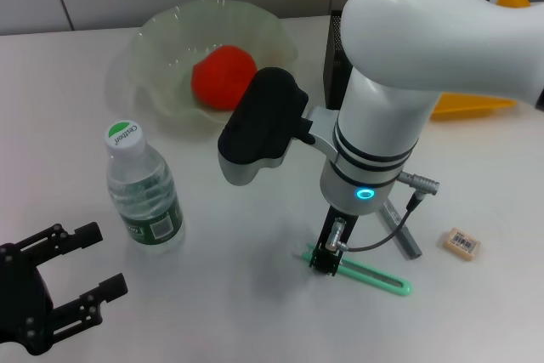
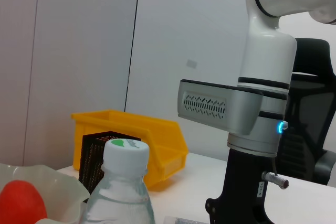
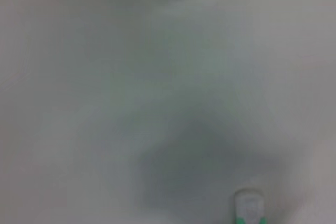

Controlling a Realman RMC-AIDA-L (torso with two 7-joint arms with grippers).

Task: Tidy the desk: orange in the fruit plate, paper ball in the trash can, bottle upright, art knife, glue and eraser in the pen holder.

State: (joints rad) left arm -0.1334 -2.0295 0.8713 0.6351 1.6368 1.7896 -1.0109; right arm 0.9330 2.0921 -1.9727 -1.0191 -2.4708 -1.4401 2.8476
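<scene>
Near the front edge of the surface, the right tool is pressing down on the green art knife, seemingly gripping its end. The left tool is hovering wide open at the front left corner, beside the upright bottle.

The right arm reaches down over the desk, its white forearm steep, a blue ring lit at the wrist, and its black gripper points straight down onto the green art knife near its left end; whether its fingers are closed cannot be seen. The left gripper hovers above the desk, well to the left of the knife, its two black fingers spread apart and holding nothing.
</scene>
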